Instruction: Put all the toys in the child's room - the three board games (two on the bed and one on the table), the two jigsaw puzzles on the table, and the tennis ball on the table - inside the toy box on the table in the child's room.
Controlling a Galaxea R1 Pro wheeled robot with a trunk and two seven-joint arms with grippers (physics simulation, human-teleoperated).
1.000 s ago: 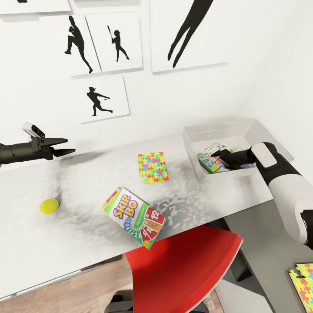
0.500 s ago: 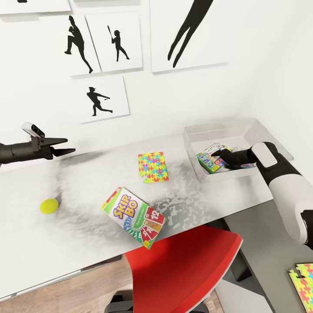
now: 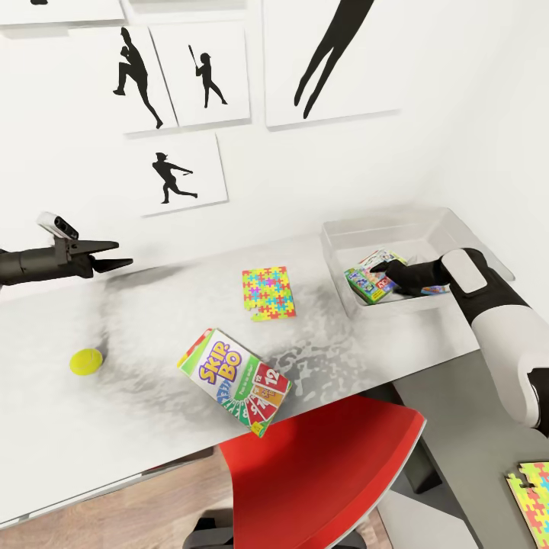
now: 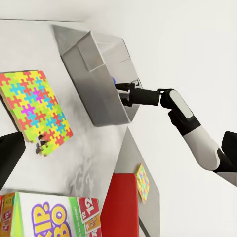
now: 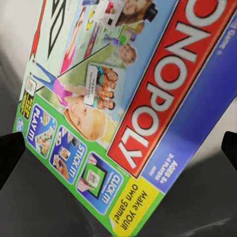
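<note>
My right claw point(image 3: 383, 268) is down inside the toy box point(image 3: 358, 229), its tips spread wide, right over the Monopoly box point(image 3: 364, 280), holding nothing. That flat, shiny box leans in the pale grey tray. My left claw point(image 3: 116, 255) hangs open and empty above the table point(image 3: 137, 381). On the table lie the SKIP-BO box point(image 3: 234, 380), a bumpy jigsaw square point(image 3: 268, 292) and the fuzzy tennis ball point(image 3: 86, 361).

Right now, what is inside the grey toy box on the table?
A Monopoly game box lies in the toy box, with the right hand just above it. Anything under the game is hidden.
</note>
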